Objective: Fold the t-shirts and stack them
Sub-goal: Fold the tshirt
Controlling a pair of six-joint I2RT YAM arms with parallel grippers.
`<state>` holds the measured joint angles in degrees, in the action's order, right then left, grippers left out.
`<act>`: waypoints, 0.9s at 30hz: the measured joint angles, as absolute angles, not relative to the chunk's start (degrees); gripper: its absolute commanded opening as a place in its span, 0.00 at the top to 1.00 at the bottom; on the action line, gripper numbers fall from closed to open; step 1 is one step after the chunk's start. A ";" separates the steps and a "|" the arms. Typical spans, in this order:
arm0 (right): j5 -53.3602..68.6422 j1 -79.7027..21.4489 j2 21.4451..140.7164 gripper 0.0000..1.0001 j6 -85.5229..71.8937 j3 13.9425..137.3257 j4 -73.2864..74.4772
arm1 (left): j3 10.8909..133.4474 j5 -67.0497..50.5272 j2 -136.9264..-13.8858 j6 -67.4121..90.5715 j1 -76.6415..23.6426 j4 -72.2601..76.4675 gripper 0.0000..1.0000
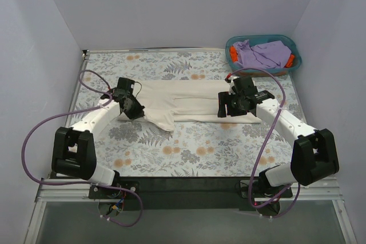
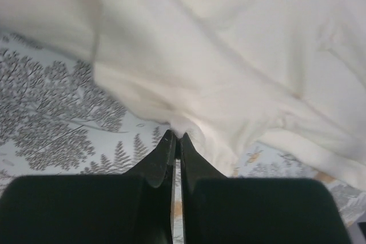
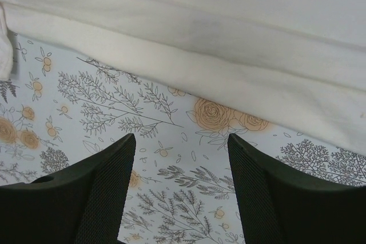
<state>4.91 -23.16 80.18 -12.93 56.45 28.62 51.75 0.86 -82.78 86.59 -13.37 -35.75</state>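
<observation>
Near edge: both arm bases bolted down, with a purple cable [image 1: 35, 130] looping off the left arm and another off the right.

Left gripper [image 1: 132, 109]: out over the table [image 1: 194, 147], at the left end of the cream t-shirt [image 1: 183, 98]. On the left wrist cam the left gripper [image 2: 176, 138] has its jaws together, only a hairline gap. The tips are right at the shirt's edge and the cream t-shirt [image 2: 229, 55] puckers in toward them, so it reads as clamped on a fold of cloth. Floral tablecloth shows to the left of and below the tips.

Right gripper [image 1: 230, 107]: at the right end of the same shirt, on its near edge. On the right wrist cam the right gripper [image 3: 180, 141] has its jaws wide apart with nothing between them, just bare floral table [image 3: 171, 187] underneath. The cream t-shirt [image 3: 229, 38] edge runs just past the fingertips, not touching them. That edge looks doubled into a thick band.

Shirt: mid-table, spread left to right between the two grippers and folded into a long strip. One sleeve flap hangs toward the near side, just right of the left gripper.

Far right corner: teal basket [image 1: 262, 38], close behind the shirt's right end. A lavender garment [image 1: 263, 54] is heaped in it, with orange-red cloth [image 1: 233, 55] showing at both ends.
</observation>
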 measured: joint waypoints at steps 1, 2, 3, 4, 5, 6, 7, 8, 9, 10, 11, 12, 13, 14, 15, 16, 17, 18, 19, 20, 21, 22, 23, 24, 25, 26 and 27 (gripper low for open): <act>4.73 -23.18 80.18 0.39 -12.86 56.45 28.62 | 53.84 0.78 -83.48 86.67 -13.37 -35.79 1.00; 4.58 -23.16 80.18 0.39 -12.80 56.45 28.60 | 55.96 0.71 -84.36 86.78 -13.37 -35.64 1.00; 4.45 -23.18 80.18 0.39 -12.71 56.45 28.60 | 58.02 0.60 -85.32 86.83 -13.37 -35.44 1.00; 4.38 -23.16 80.18 0.39 -12.62 56.45 28.58 | 59.96 0.58 -86.46 86.83 -13.37 -35.31 1.00; 4.23 -23.16 80.18 0.39 -12.53 56.45 28.58 | 61.93 0.56 -87.88 86.85 -13.37 -35.31 1.00; 4.21 -23.18 80.18 0.39 -12.38 56.45 28.56 | 63.94 0.54 -89.43 86.83 -13.37 -35.27 1.00; 4.16 -23.18 80.18 0.39 -12.19 56.45 28.56 | 65.95 0.51 -91.11 86.80 -13.37 -35.14 1.00; 4.03 -23.18 80.18 0.39 -12.03 56.45 28.56 | 68.16 0.36 -93.10 86.78 -13.37 -35.20 1.00; 3.95 -23.18 80.18 0.39 -11.90 56.45 28.56 | 70.30 0.03 -95.07 86.74 -13.37 -34.85 1.00; 3.77 -23.18 80.18 0.39 -11.75 56.47 28.56 | 72.36 -0.12 -96.90 86.65 -13.37 -34.63 1.00; 3.57 -23.18 80.18 0.39 -11.66 56.47 28.56 | 74.46 -0.32 -98.72 86.56 -13.37 -34.61 1.00; 3.38 -23.16 80.18 0.39 -11.53 56.47 28.56 | 76.40 -0.45 -100.49 86.41 -13.37 -34.37 1.00; 3.14 -23.16 80.18 0.39 -11.35 56.47 28.56 | 78.19 -0.49 -102.10 86.30 -13.37 -34.09 1.00; 2.96 -23.18 80.18 0.39 -11.22 56.47 28.56 | 79.90 -0.54 -103.59 86.26 -13.34 -33.95 1.00; 2.85 -23.18 80.18 0.39 -11.03 56.47 28.56 | 81.62 -0.56 -105.10 86.17 -13.34 -33.98 1.00; 2.70 -23.16 80.18 0.39 -10.79 56.47 28.58 | 83.33 -0.60 -106.54 86.11 -13.34 -33.91 1.00; 2.50 -23.18 80.18 0.39 -10.57 56.47 28.58 | 84.99 -0.62 -107.85 86.11 -13.34 -33.89 1.00; 2.35 -23.18 80.18 0.39 -10.41 56.47 28.60 | 86.48 -0.64 -109.14 86.11 -13.30 -33.80 1.00; 2.22 -23.18 80.18 0.39 -10.26 56.47 28.60 | 87.85 -0.67 -110.32 86.08 -13.30 -33.78 1.00; 2.07 -23.18 80.18 0.39 -10.15 56.47 28.64 | 89.03 -0.69 -111.28 86.08 -13.30 -33.69 1.00; 1.87 -23.18 80.18 0.39 -10.07 56.47 28.67 | 90.08 -0.73 -112.22 86.08 -13.26 -33.50 1.00; 1.76 -23.18 80.18 0.39 -10.02 56.47 28.71 | 90.85 -0.80 -113.03 86.11 -13.23 -33.21 1.00; 1.61 -23.18 80.18 0.39 -9.98 56.47 28.75 | 91.33 -0.91 -113.60 86.13 -13.23 -32.91 1.00; 1.52 -23.18 80.18 0.39 -9.87 56.47 28.80 | 91.74 -0.97 -114.04 86.17 -13.19 -32.88 1.00; 1.45 -23.18 80.18 0.39 -9.80 56.47 28.86 | 91.92 -1.15 -114.39 86.21 -13.13 -32.64 1.00; 1.39 -23.18 80.18 0.39 -9.74 56.47 28.95 | 92.01 -1.32 -114.69 86.35 -13.08 -32.47 1.00; 1.28 -23.18 80.18 0.39 -9.65 56.47 29.02 | 92.14 -1.45 -115.00 86.39 -12.99 -32.29 1.00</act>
<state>1.28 -23.18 80.18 -9.65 56.47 29.02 92.14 -1.45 -115.00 86.39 -12.99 -32.29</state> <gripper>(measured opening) 0.608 0.027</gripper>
